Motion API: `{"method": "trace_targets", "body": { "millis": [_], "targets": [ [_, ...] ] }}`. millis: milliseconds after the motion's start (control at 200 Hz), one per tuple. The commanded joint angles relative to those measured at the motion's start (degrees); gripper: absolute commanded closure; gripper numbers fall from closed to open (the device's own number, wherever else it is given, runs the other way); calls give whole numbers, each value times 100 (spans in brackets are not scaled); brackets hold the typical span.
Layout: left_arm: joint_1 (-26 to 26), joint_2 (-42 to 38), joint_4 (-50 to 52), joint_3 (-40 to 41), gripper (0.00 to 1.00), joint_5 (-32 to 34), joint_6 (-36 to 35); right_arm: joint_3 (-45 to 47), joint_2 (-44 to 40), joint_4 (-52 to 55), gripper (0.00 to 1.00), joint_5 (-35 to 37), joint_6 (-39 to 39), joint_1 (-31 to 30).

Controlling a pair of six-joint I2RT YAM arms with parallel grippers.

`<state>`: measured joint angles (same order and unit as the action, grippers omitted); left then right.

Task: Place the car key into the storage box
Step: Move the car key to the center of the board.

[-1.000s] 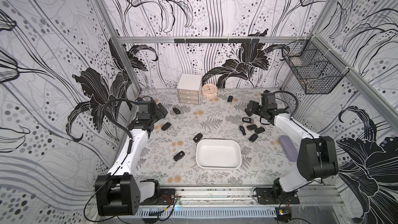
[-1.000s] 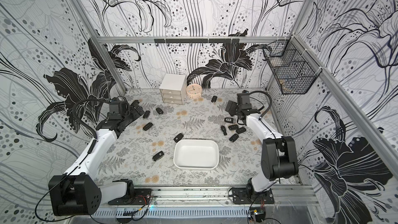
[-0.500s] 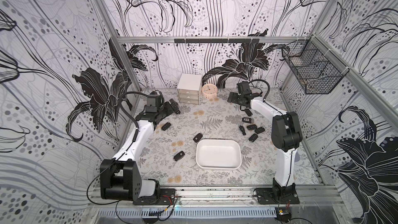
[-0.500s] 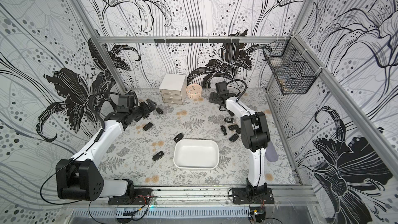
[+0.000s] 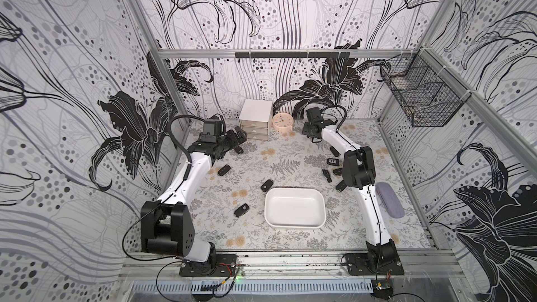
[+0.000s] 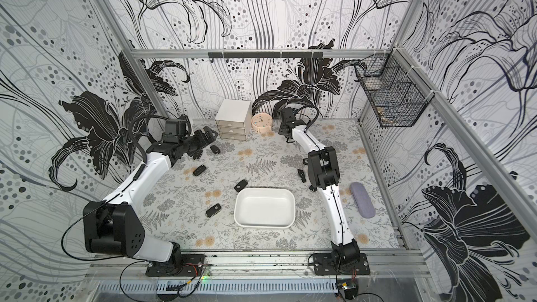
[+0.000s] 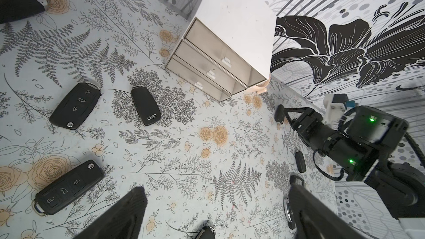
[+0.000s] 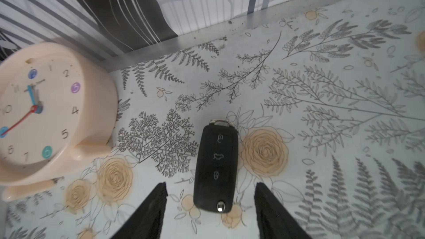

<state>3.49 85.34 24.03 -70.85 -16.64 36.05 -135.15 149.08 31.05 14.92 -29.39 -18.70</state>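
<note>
A black flip car key [image 8: 216, 168] lies flat on the floral mat beside the clock. My right gripper [image 8: 211, 186] hangs low over it at the back of the table [image 5: 308, 132], open. One finger stands on each side of the key's lower end, with a gap on both sides. The white storage box [image 5: 293, 209] sits empty at the front centre. My left gripper [image 7: 217, 189] is wide open, holding nothing, above the mat near the drawer cabinet [image 5: 236, 135]. Black keys [image 7: 74, 105] [image 7: 146, 106] [image 7: 69, 186] lie beneath it.
A white three-drawer cabinet [image 5: 255, 119] and a peach clock [image 8: 46, 111] stand against the back wall. More keys lie mid-table [image 5: 266, 185] and beside the right arm [image 5: 332, 161]. A grey case [image 5: 389, 200] lies at the right. A wire basket [image 5: 421, 97] hangs on the right wall.
My right arm swung from the key cluster at the right to the back by the clock, and its jaws narrowed around the key. The left gripper moved towards the cabinet.
</note>
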Motion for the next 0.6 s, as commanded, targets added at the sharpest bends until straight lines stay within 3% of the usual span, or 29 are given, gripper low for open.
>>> {"method": "trace_targets", "body": {
  "millis": [0, 220, 596],
  "targets": [
    [30, 123, -45, -227, 0, -163, -38, -657, 427, 620, 38, 227, -44, -15],
    [38, 250, -58, -336, 1, -225, -29, -1263, 841, 888, 42, 156, -137, 35],
    [44, 240, -22, -360, 1, -260, -23, -1218, 898, 1190, 62, -325, -421, 189]
  ]
}}
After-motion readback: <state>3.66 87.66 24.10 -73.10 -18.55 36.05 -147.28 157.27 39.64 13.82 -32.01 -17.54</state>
